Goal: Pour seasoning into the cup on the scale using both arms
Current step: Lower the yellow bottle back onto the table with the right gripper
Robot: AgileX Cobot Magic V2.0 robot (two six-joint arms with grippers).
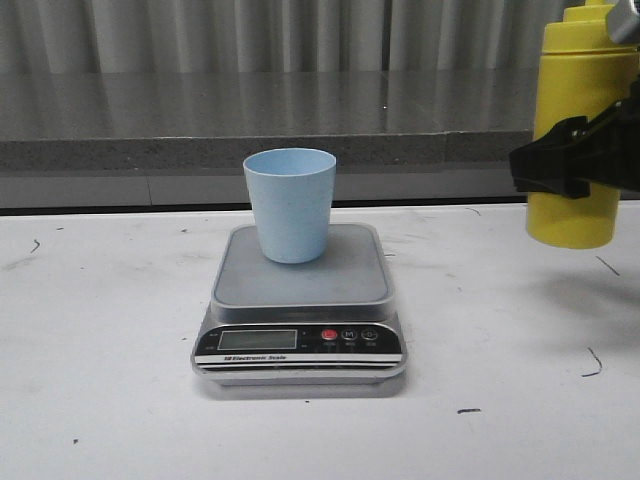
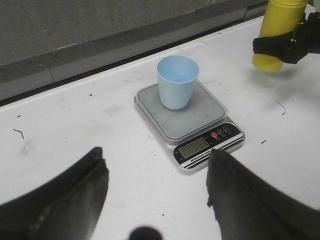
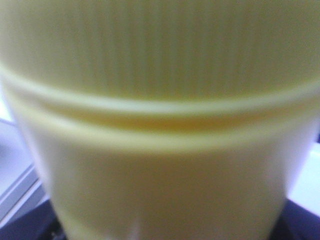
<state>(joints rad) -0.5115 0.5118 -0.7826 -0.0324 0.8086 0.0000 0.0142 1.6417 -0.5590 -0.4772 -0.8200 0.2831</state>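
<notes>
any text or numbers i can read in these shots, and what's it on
"Electronic Scale": white print on the black front panel of the scale, with a small mark before it too small to read.
"M": on the middle button.
LCD: blank, no digits.
Marks on the red button and the right button, and tiny print under them: too small to read.
Cup and bottle: no text shows.

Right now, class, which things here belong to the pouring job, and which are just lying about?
Job: bottle, held off the table by the right gripper; cup; scale; left gripper, open.
Lying about: nothing but the table.
</notes>
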